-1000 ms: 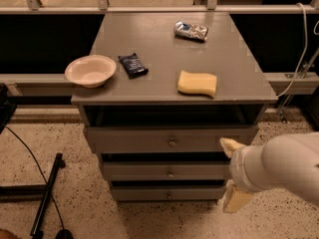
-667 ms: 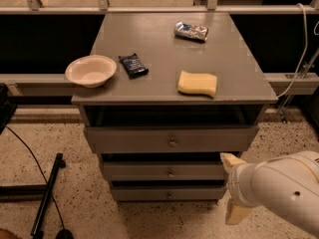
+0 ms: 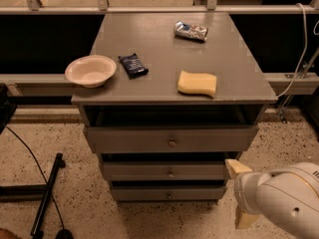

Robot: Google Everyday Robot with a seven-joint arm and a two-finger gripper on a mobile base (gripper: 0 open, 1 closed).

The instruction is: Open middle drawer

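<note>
A grey wooden cabinet (image 3: 164, 41) stands on a speckled floor (image 3: 47, 138), seen from above and in front, with three drawers stacked in its face. The middle drawer (image 3: 149, 172) is the low flat front between the taller top drawer (image 3: 129, 139) and the narrower bottom drawer (image 3: 144, 193). It has a small round metal knob (image 3: 170, 174) at its centre. The middle drawer looks closed, its front roughly in line with the one below, and a dark gap shows above it.

The robot's gripper (image 3: 234, 193) is at the lower right, just beside the right end of the middle and bottom drawers and to the right of the knob, not touching it. Its two tan fingers (image 3: 237, 167) are spread wide, one above the other, and hold nothing. Behind them a bulky white arm (image 3: 284, 203) fills the bottom right corner.

Four things lie apart on the cabinet top. A pale bowl (image 3: 90, 69) sits at the left edge, with a small dark packet (image 3: 133, 64) just to its right. A yellow sponge (image 3: 198, 83) lies near the front right, and a shiny crumpled snack bag (image 3: 191, 31) near the back right.

A black pole (image 3: 47, 195) and a thin black cable (image 3: 30, 151) lie on the floor to the left. A metal rail (image 3: 149, 9) runs behind the cabinet
</note>
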